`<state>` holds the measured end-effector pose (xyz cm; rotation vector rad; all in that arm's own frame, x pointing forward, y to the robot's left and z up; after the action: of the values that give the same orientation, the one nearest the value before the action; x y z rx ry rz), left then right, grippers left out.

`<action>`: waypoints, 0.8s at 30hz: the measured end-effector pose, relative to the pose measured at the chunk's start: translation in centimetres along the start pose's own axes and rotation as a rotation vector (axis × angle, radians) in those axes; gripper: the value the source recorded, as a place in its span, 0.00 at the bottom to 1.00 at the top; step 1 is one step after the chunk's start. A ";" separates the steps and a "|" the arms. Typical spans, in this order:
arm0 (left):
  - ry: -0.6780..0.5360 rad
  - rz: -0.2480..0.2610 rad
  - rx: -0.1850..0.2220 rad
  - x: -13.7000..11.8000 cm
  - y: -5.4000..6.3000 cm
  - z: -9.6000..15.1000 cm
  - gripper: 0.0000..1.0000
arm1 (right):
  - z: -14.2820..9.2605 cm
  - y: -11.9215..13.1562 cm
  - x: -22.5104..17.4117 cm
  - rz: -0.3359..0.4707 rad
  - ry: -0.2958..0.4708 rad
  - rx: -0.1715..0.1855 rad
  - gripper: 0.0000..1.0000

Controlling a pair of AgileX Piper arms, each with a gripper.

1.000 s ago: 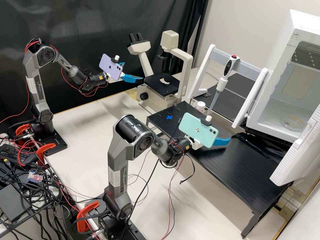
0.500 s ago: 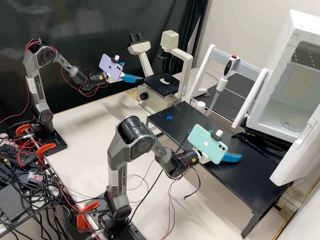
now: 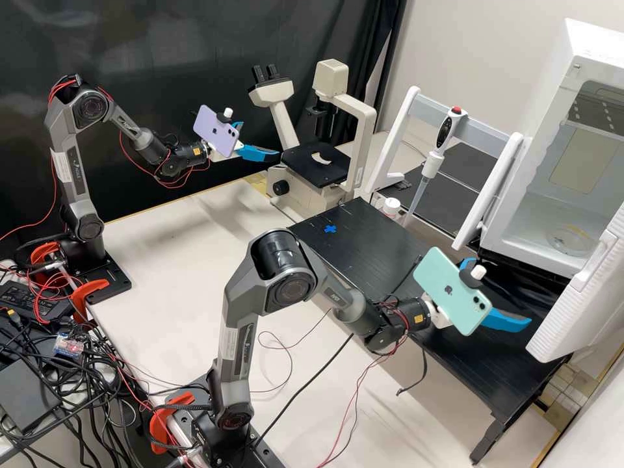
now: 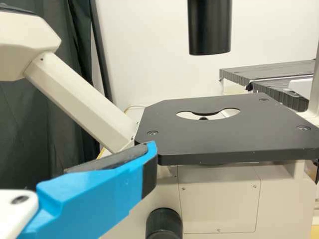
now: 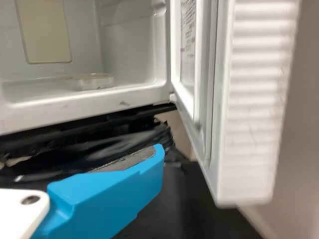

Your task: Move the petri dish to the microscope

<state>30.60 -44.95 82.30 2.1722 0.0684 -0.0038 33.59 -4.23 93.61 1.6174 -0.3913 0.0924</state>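
Clearance comes first in the high view, where the right gripper [image 3: 500, 291], its two fingers spread and nothing between them, hangs over the black raised platform [image 3: 370, 240] before the white chamber [image 3: 552, 97] with its swung-out door [image 3: 585, 292]. The clear petri dish [image 3: 569, 240] lies inside on the chamber floor. The step in hand looks to be the reach for it: best to line up with the mouth, clear of the door's edge, then go in low and level, straddle the rim and squeeze only lightly, since a thin dish could tip or skid. The left gripper [image 3: 260, 139] is empty too, its fingers parted beside the inverted microscope [image 3: 365, 123]. The left wrist view brings the destination close: a flat black stage [image 4: 224, 139] with a shaped cutout, and a black tube [image 4: 209, 25] above, under which the dish would need to slide in flat. The right wrist view gives the look into the chamber: the dish set back from the front lip, the door standing close by the blue finger [image 5: 104, 201], so a straight, unhurried entry and exit seems wise.
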 end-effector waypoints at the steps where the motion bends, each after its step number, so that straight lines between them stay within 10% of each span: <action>1: 0.000 0.000 0.000 0.0 0.0 0.0 1.00 | -0.1 0.1 0.3 0.004 0.001 0.001 1.00; 24: 0.000 0.000 0.000 0.0 0.0 0.0 1.00 | -3.4 1.6 14.5 -0.005 0.046 0.046 1.00</action>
<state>30.60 -44.95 82.30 2.1722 0.0684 -0.0038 47.24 -3.75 99.72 1.6587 -0.3518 0.1353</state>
